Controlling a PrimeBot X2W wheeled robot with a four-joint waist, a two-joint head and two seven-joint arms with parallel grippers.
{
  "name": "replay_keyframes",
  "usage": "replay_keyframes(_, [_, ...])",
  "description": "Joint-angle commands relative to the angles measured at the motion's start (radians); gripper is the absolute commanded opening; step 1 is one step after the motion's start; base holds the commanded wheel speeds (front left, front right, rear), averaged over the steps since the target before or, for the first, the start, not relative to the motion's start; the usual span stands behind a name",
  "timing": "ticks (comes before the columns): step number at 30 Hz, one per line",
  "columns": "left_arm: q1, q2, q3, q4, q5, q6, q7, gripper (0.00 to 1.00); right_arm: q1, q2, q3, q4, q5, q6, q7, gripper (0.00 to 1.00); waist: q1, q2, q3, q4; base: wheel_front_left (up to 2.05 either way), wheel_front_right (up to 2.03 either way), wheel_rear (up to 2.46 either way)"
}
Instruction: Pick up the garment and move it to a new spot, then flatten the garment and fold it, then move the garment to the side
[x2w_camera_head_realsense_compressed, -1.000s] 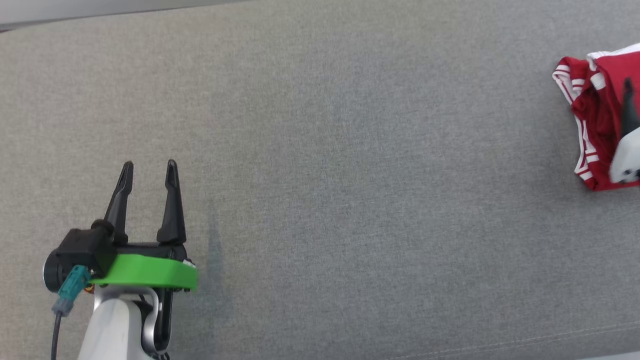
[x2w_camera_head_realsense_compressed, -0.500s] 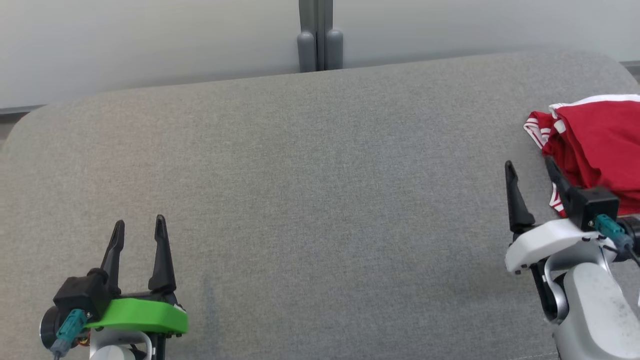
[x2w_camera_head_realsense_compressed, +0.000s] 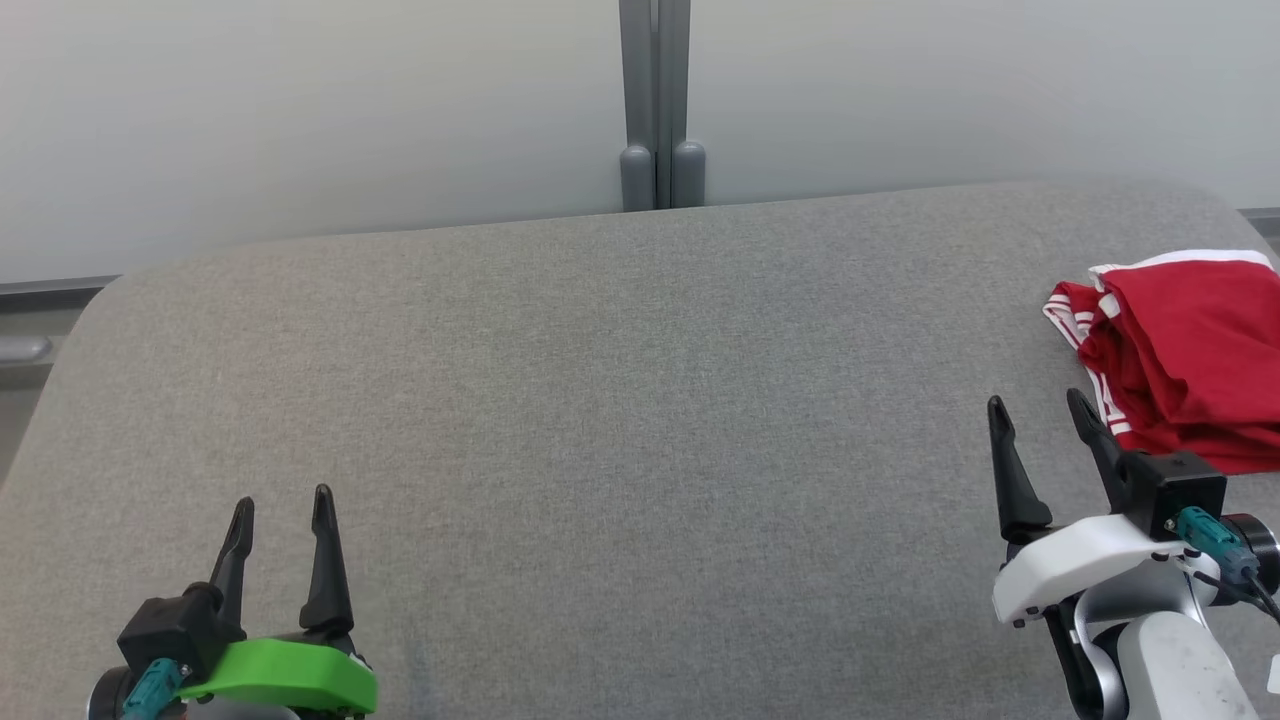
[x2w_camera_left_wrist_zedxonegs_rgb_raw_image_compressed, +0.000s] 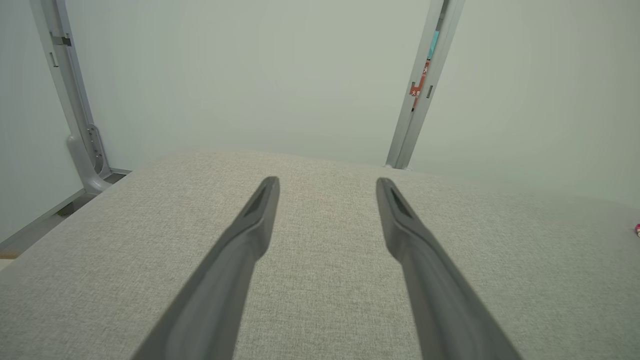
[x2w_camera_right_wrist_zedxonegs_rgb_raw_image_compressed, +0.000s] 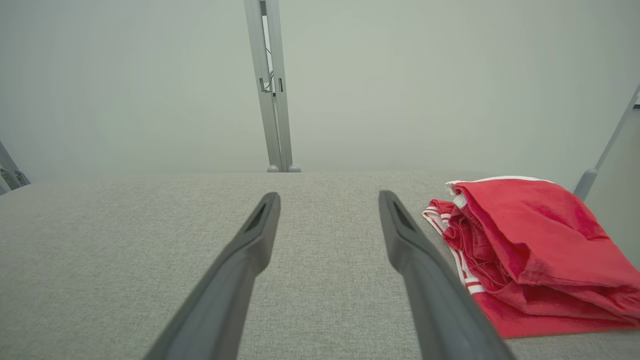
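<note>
The garment (x2w_camera_head_realsense_compressed: 1185, 355) is red with white stripes and trim, folded into a compact pile at the far right of the grey padded surface (x2w_camera_head_realsense_compressed: 620, 420). The right wrist view has the garment (x2w_camera_right_wrist_zedxonegs_rgb_raw_image_compressed: 530, 250) just right of my fingers. My right gripper (x2w_camera_head_realsense_compressed: 1035, 405) stands open at the lower right, a little left of and in front of the pile, holding nothing. In its own wrist view my right gripper (x2w_camera_right_wrist_zedxonegs_rgb_raw_image_compressed: 329, 197) hangs over bare fabric. At the lower left my left gripper (x2w_camera_head_realsense_compressed: 282, 505) is open and empty, far from the garment; the left gripper (x2w_camera_left_wrist_zedxonegs_rgb_raw_image_compressed: 327, 182) has only fabric below it.
A pale wall with a grey vertical post (x2w_camera_head_realsense_compressed: 655, 100) runs behind the surface. The surface's rounded back-left corner (x2w_camera_head_realsense_compressed: 100, 300) and its right edge near the garment limit the area. A second post (x2w_camera_left_wrist_zedxonegs_rgb_raw_image_compressed: 75, 100) stands at the left.
The head camera has tilted up, bringing the wall and back edge into view. My right gripper has drawn back off the garment, which stays folded at the right. The left gripper stays open.
</note>
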Motion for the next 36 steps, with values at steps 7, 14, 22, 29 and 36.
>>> replay_keyframes(7, [0.028, -0.001, 0.003, 0.009, -0.006, -0.002, 0.0, 1.0, 0.036, -0.008, 0.034, -0.023, -0.003, -0.002, 0.037, 1.0, 0.0, 0.0, -0.007, -0.006, 0.0, 0.0, 0.0])
replay_keyframes(14, [0.023, -0.003, -0.003, 0.01, -0.011, -0.003, 0.0, 1.0, 0.045, -0.009, 0.038, -0.026, 0.003, -0.002, 0.043, 1.0, 0.0, 0.0, -0.004, -0.008, 0.0, 0.0, 0.0])
replay_keyframes(22, [0.014, -0.003, -0.01, 0.016, -0.015, -0.005, 0.0, 1.0, 0.046, -0.003, 0.033, -0.014, 0.001, -0.002, 0.036, 1.0, 0.0, 0.0, 0.002, -0.01, 0.0, 0.0, 0.0])
replay_keyframes(29, [0.009, -0.003, -0.015, 0.02, -0.007, -0.005, 0.0, 1.0, 0.047, 0.004, 0.026, -0.012, -0.002, -0.002, 0.033, 1.0, 0.0, 0.0, 0.002, -0.008, 0.0, 0.0, 0.0])
replay_keyframes(36, [0.008, -0.003, -0.018, 0.027, -0.019, -0.006, 0.0, 1.0, 0.04, 0.006, 0.026, -0.005, 0.002, -0.002, 0.035, 1.0, 0.0, 0.0, -0.001, -0.004, 0.0, 0.0, 0.0])
